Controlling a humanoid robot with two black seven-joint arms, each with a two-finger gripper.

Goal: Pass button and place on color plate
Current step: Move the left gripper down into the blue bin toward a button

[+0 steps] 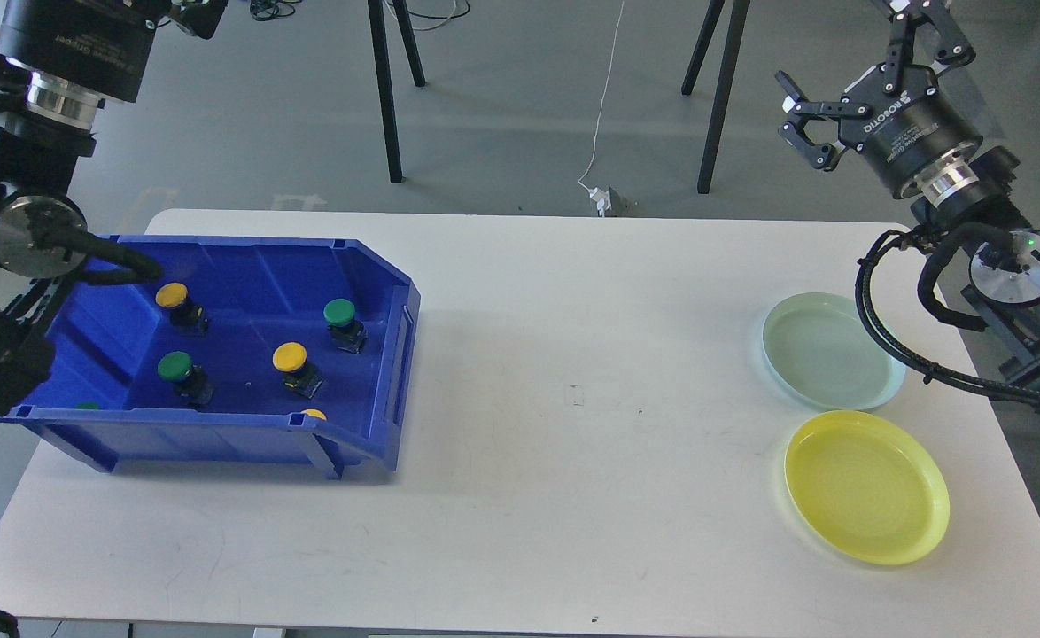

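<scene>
Several push buttons lie in the blue bin (396, 292) at the table's left: a yellow button (171, 295), a green button (339, 312), a yellow button (290, 357) and a green button (174, 365). Two more peek over the front wall. A pale green plate (830, 350) and a yellow plate (865, 486) lie empty at the right. My right gripper (839, 49) is open and empty, raised beyond the table's far right edge, above the plates. My left gripper's body (68, 35) is at the top left, high above the bin; its fingers are cut off by the frame edge.
The white table (573, 399) lies between bin and plates. Black stand legs (387, 97) and a white cable with a plug (604, 199) are on the floor behind the table. My right arm's cable loop (874, 328) hangs over the green plate's right rim.
</scene>
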